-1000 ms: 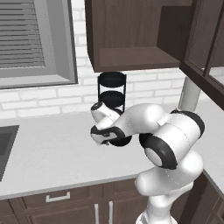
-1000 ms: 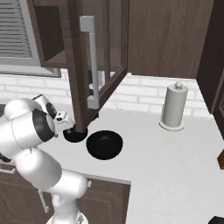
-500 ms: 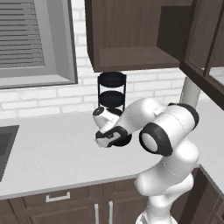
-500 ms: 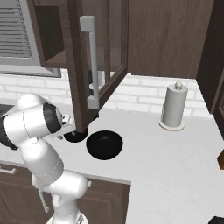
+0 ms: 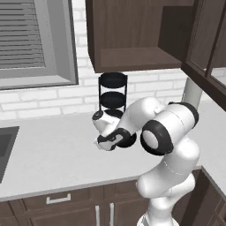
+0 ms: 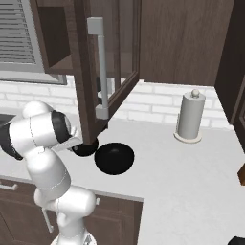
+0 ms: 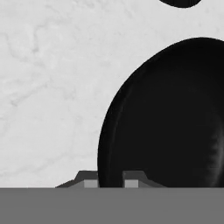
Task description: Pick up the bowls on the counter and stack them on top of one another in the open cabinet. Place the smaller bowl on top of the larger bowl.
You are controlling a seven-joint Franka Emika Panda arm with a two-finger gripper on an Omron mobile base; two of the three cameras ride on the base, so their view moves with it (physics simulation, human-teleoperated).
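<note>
The gripper (image 7: 110,180) sits low over the counter (image 5: 53,150), one finger on each side of the near rim of the smaller bowl (image 7: 175,118); the rim fills the gap between the tips, so the jaws look clamped on it, though the tips are cut off at the bottom of the hand view. In the left base view the hand (image 5: 110,140) is at the smaller bowl (image 5: 126,140), which shows as a dark shape just behind the wrist, low at the counter. From the right base view that same bowl (image 6: 86,149) lies half hidden under the lower corner of the glass-fronted door (image 6: 107,62), with the larger bowl (image 6: 114,158) just beside it, toward the paper towel roll (image 6: 190,117); whether the two bowls touch cannot be told.

The counter is pale stone with faint veining, running from a sink edge (image 5: 5,148) past the arm. A three-tier black wire rack (image 5: 112,95) stands at the white brick wall (image 5: 53,99) behind the hand. The open cabinet (image 5: 132,35) hangs directly above, its bare shelf floor (image 5: 137,59) well above the rack's top.

The swung-out door and its silver handle (image 6: 98,67) crowd the space above the bowls. The counter around the larger bowl and over to the paper towel roll is bare. A window with blinds (image 5: 31,39) lies to the left, above the sink side
</note>
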